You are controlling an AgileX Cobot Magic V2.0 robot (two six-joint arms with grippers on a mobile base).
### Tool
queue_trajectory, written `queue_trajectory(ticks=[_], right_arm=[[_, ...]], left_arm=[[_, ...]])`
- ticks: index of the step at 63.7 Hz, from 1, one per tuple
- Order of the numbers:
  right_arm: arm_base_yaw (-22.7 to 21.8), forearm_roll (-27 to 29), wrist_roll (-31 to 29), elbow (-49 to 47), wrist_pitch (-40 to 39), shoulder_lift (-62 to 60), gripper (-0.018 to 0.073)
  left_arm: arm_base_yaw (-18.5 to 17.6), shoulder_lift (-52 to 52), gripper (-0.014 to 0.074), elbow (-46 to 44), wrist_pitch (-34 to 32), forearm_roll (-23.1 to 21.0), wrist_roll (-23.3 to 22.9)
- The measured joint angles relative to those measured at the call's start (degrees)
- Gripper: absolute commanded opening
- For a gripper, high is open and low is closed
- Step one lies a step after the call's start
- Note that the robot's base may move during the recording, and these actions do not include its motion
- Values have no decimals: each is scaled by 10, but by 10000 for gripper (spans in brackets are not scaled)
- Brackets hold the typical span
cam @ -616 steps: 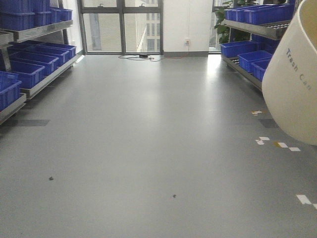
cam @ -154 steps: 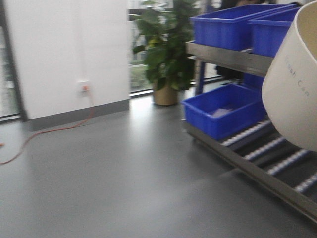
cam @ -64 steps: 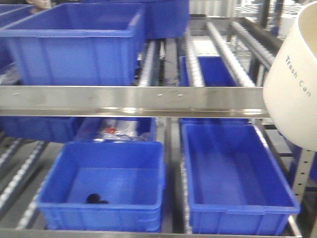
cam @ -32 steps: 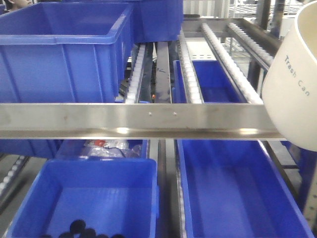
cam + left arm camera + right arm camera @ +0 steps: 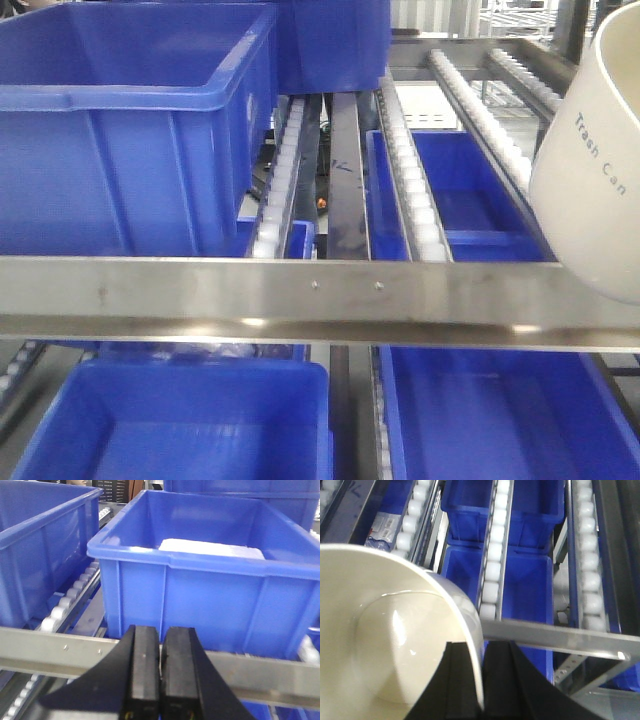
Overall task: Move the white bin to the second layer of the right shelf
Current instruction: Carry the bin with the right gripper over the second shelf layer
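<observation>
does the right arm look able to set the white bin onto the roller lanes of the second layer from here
Probably yes: the right pincer grips the white bin by its rim above the front rail, and the roller lanes beside the big blue crate lie bare.

Roller level: left side blocked, middle and right lanes left open

The left part of the shelf level is taken up by a big blue crate (image 5: 130, 120), parked right behind the steel front rail (image 5: 320, 300). Bare roller lanes (image 5: 410, 180) are seen to its right, with nothing sitting on them up to the far end. Access from the front is crossed by that rail. Below it, the gaps between lanes are filled by lower blue crates (image 5: 470, 190). The right edge is crowded by the white bin (image 5: 595, 180) itself.
</observation>
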Motion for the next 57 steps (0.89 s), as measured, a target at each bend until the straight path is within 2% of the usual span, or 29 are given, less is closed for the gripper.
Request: queue_trajectory(ticks=[57], right_arm=[[0, 0, 0, 0, -6, 0, 55]], left_arm=[[0, 0, 85, 0, 0, 0, 0]])
